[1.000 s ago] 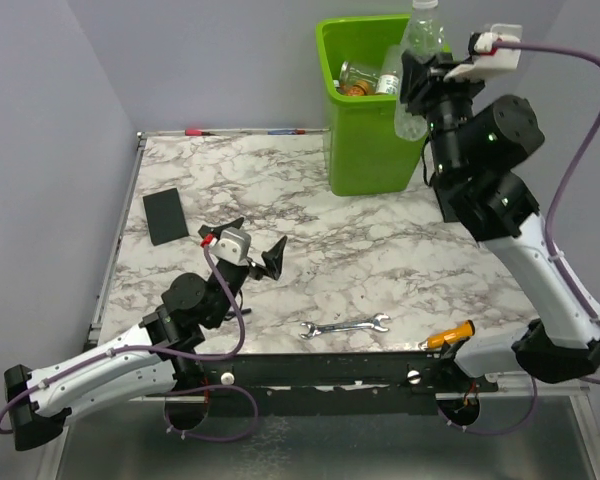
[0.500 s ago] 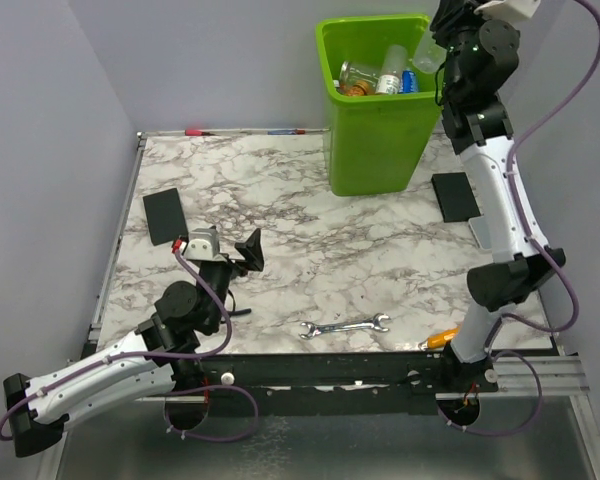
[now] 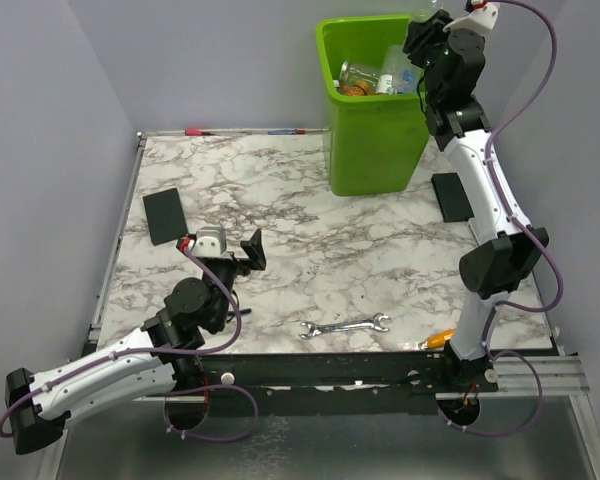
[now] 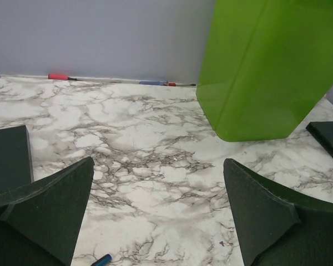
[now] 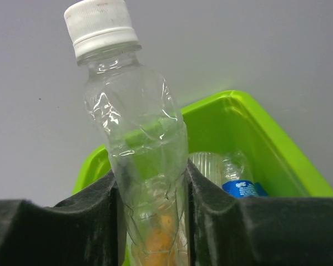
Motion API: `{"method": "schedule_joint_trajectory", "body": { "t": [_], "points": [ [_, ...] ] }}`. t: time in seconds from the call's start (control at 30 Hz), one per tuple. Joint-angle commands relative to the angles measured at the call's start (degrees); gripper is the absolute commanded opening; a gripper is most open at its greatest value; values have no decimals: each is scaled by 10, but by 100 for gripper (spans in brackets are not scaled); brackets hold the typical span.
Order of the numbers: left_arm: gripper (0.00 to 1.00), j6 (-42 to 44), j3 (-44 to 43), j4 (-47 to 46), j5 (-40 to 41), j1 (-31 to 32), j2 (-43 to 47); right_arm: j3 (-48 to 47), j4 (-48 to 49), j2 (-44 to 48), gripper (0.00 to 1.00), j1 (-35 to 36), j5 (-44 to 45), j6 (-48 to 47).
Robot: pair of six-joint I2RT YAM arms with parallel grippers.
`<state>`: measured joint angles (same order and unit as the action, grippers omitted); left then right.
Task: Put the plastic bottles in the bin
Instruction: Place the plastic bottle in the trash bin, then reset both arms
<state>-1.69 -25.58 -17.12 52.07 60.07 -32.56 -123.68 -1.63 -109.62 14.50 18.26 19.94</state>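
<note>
While the right arm stands stretched tall at the upper right of the overhead view, the right pincer is clenched on a clear plastic bottle, its two dark pads pressed against the bottle's lower body from either side. Bottle nearly upright, leaning a little toward the upper left of the wrist frame, white cap on top, sides dented. Orange shows through its lowest part; cannot tell whether that is inside the bottle or behind it. Seen from overhead, the grip sits above the lime-green bin, over its right rim at the top of the frame. From the wrist, the bin's rim lies behind and below the held bottle. Inside the bin: a bottle with a blue label against the right wall, and overhead a pale crushed bottle with others beside it. Bin stands on the far right part of the marbled desk. Left pincer released, jaws spread wide, well above the desk at lower left overhead, nothing between them, facing the bin from well apart. Silver wrench lies near the desk's near edge; orange-handled screwdriver to its right. One black pad at the left, another black pad right of the bin.
</note>
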Motion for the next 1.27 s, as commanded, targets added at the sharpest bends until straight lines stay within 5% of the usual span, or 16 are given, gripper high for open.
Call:
{"method": "schedule_joint_trajectory", "body": {
  "t": [0.0,0.07,0.27,0.5,0.73,0.97,1.23],
  "points": [
    [99,-1,-12,4,16,-2,-7,-21,-22,-20,54,-22,-47,-3],
    [99,-6,-16,10,17,-2,-12,-44,-39,-28,71,-4,-46,-2],
    [99,-27,-42,45,-7,-2,-47,-83,-51,-10,99,-4,-76,2],
    [99,-115,-110,113,21,-2,-137,-16,-46,100,100,-1,-90,41],
    [99,-199,-154,162,31,-2,-188,313,44,363,100,12,-134,84],
    [99,-224,-157,170,33,-1,-194,621,33,615,100,12,-147,74],
    [99,-217,-157,170,42,-1,-206,787,-75,737,100,12,-144,103]
  ]
}}
